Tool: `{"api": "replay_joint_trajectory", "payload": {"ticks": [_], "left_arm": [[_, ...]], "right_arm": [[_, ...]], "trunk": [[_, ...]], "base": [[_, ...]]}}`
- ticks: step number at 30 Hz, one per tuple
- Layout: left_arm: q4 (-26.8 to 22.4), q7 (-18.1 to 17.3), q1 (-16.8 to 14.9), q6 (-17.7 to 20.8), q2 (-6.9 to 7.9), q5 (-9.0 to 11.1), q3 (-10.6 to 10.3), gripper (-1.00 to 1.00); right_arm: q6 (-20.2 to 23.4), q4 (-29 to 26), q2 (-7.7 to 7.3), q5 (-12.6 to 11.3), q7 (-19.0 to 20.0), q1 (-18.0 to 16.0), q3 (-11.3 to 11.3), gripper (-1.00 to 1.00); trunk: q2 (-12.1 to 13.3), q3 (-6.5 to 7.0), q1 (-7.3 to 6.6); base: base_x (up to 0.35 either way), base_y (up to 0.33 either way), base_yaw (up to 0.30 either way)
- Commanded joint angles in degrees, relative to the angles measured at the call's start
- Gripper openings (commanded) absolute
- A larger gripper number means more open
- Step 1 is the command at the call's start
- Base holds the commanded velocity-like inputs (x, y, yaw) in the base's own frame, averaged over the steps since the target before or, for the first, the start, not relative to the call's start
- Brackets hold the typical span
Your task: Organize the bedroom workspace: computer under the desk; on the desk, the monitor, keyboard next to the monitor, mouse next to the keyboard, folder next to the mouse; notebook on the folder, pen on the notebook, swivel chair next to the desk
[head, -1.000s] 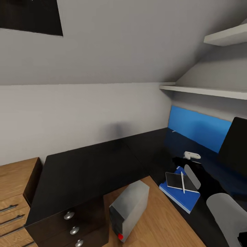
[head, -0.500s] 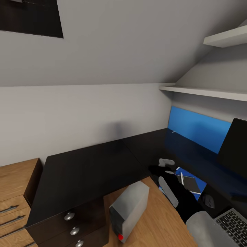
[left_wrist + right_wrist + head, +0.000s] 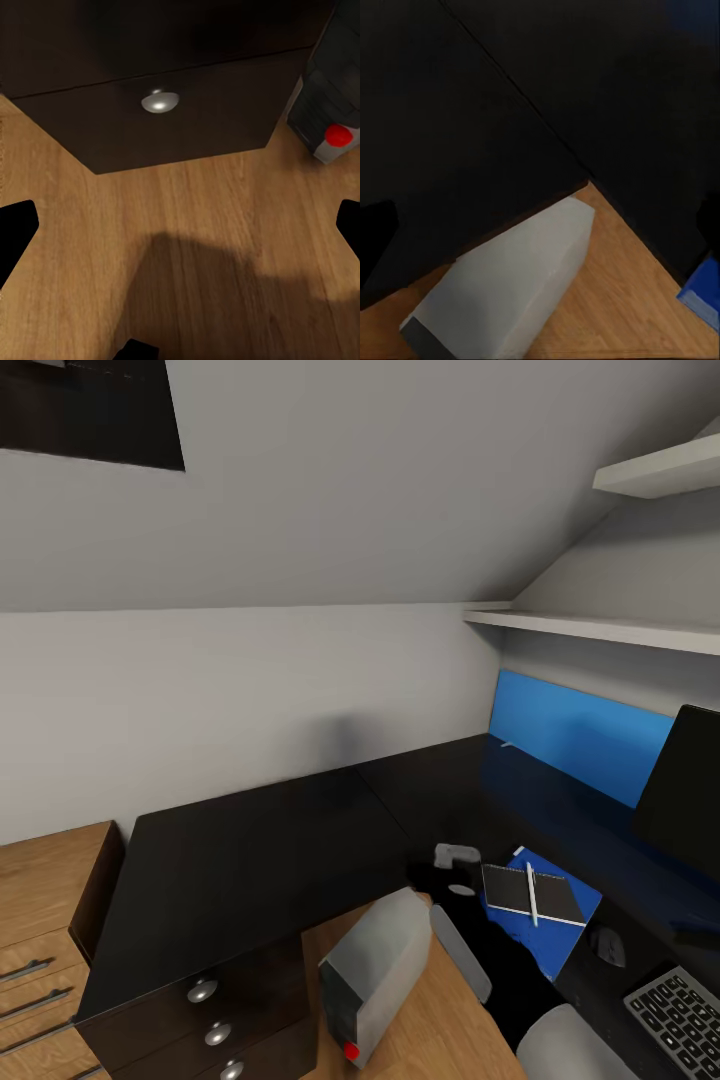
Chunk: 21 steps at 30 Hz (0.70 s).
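Observation:
The blue folder (image 3: 560, 932) lies on the black desk (image 3: 260, 850), with the grey notebook (image 3: 512, 890) on it and the white pen (image 3: 532, 893) across the notebook. To its right are the mouse (image 3: 607, 947), the keyboard (image 3: 685, 1015) and the monitor (image 3: 690, 790). The grey computer (image 3: 375, 970) stands on the floor in the desk's inner corner, also seen as the computer (image 3: 510, 292). My right gripper (image 3: 455, 857) hovers just left of the folder; the right gripper (image 3: 540, 225) is open and holds nothing. My left gripper (image 3: 180, 232) is open over the floor. The swivel chair is out of view.
A wooden cabinet (image 3: 50, 900) with bar handles stands at the left of the desk. Black drawers with silver knobs (image 3: 202, 990) face me; one knob (image 3: 160, 101) is close to the left gripper. White shelves (image 3: 600, 625) and a blue wall panel (image 3: 580, 735) hang above the desk's right wing.
My right arm has drawn back to the left, off the folder stack, uncovering the notebook, pen, mouse and keyboard. The folder stack has not moved.

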Motion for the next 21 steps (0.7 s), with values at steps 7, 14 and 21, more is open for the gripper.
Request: {"api": "replay_joint_trajectory", "payload": {"ticks": [7,14,21], "left_arm": [[-0.07,0.37,-0.06,-0.44,1.22,0.63,-0.39,1.0],[-0.22,0.4,-0.06,-0.47,1.77,0.69,-0.37,1.0],[-0.25,0.47,-0.06,-0.48,1.9,0.72,-0.35,1.0]], "right_arm": [[-4.71,0.56,-0.07,-0.26,-4.26,2.7,0.19,1.0],[-5.27,3.03,0.15,1.71,-5.16,3.24,2.44,1.0],[-6.83,3.59,0.03,5.41,-5.61,3.3,5.24,1.0]], "trunk": [[-0.04,-0.06,0.0],[-0.04,-0.14,0.0],[-0.04,-0.21,0.0]], "base": [[0.0,0.0,0.086],[0.0,0.0,0.232],[0.0,0.0,0.075]]}}
